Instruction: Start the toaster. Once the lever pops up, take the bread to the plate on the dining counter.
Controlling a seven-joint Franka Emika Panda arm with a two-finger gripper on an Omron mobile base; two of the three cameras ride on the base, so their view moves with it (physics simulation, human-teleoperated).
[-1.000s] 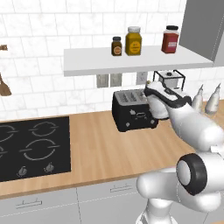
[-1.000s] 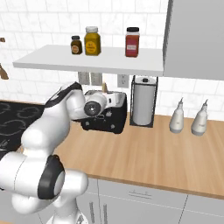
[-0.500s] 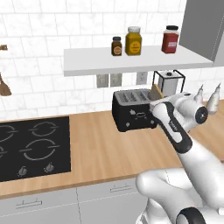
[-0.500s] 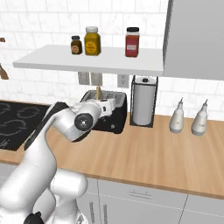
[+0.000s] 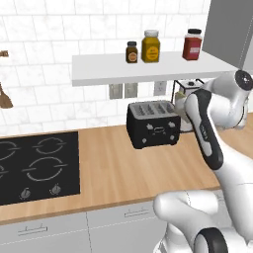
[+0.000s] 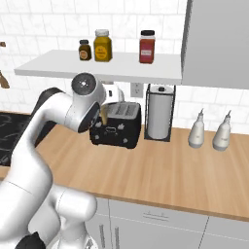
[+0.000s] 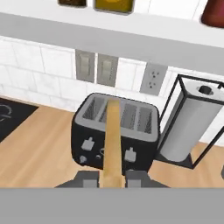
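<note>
Two base views flank the arm, sharing the toaster [image 5: 153, 123] – hand view looks down close.

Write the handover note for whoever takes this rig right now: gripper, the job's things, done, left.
Gripper: shut on the bread, seen edge-on between the fingertips.
Toaster: on the wood worktop, left of the paper towel holder; slots look empty.
Done: the slice is out of the toaster, held up in front of it.
Left: carry the bread to the plate on the dining counter and set it down.
</note>
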